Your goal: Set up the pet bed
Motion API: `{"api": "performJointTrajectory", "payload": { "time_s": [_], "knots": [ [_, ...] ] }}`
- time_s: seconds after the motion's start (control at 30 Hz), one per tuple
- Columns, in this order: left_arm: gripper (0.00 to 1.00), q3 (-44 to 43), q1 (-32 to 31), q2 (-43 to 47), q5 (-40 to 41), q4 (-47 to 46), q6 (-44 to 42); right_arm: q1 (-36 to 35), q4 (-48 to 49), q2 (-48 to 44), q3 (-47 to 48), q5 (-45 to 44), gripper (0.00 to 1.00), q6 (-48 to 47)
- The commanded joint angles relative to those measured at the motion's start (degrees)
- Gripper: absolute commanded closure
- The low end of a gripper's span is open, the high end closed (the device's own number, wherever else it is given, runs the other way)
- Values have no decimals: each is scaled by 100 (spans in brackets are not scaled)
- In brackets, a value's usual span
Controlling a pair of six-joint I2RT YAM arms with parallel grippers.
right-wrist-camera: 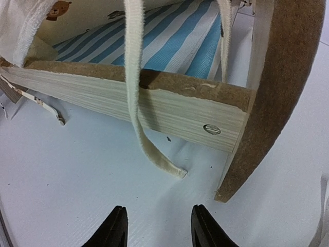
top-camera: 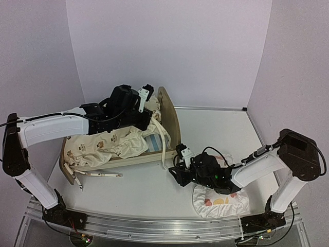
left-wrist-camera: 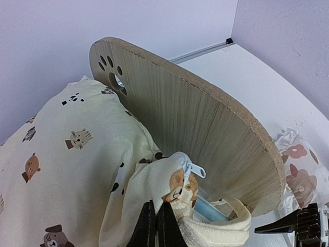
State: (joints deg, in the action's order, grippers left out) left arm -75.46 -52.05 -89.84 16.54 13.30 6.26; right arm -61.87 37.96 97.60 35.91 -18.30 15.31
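Observation:
The pet bed (top-camera: 172, 123) lies on the table, its light-wood headboard (left-wrist-camera: 205, 128) with the paw cutout standing up on the right. A cream animal-print cushion (left-wrist-camera: 67, 154) fills the bed. My left gripper (left-wrist-camera: 157, 213) is shut on a fold of that cushion near its blue zipper pull (left-wrist-camera: 193, 169), close to the headboard. My right gripper (right-wrist-camera: 159, 218) is open and empty just above the table, facing the bed's side rail (right-wrist-camera: 128, 95). A cream strap (right-wrist-camera: 154, 154) hangs over the rail in front of it. The blue-and-white striped base (right-wrist-camera: 169, 36) shows above the rail.
A ruffled white floral pillow (top-camera: 221, 201) lies on the table under the right arm, also seen as the pillow (left-wrist-camera: 300, 170) beyond the headboard. More straps (top-camera: 97, 175) trail on the table near the footboard (top-camera: 64, 164). White walls close in the back and sides.

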Motion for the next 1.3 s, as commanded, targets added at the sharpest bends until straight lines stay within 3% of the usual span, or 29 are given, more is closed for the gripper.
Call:
{"api": "performJointTrajectory", "payload": {
  "time_s": [0.0,0.3,0.57,0.7,1.07,1.27],
  "knots": [
    [100,-617,39,235,-236,24,13,-14,126,50,142,-20,54,34],
    [100,-868,21,435,-1178,368,209,-10,279,-27,-105,-422,51,19],
    [99,-969,10,474,-1510,511,349,-160,442,71,-156,-610,51,-70],
    [98,-1239,7,23,-1299,630,270,-346,736,424,-27,-1028,52,-230],
    [97,-2295,168,-1135,-505,1239,108,-614,2958,2169,723,-2770,53,-1183],
    [98,-2509,470,-1566,-596,1444,197,-649,3194,2714,1238,-3070,53,-1464]
  ]
}}
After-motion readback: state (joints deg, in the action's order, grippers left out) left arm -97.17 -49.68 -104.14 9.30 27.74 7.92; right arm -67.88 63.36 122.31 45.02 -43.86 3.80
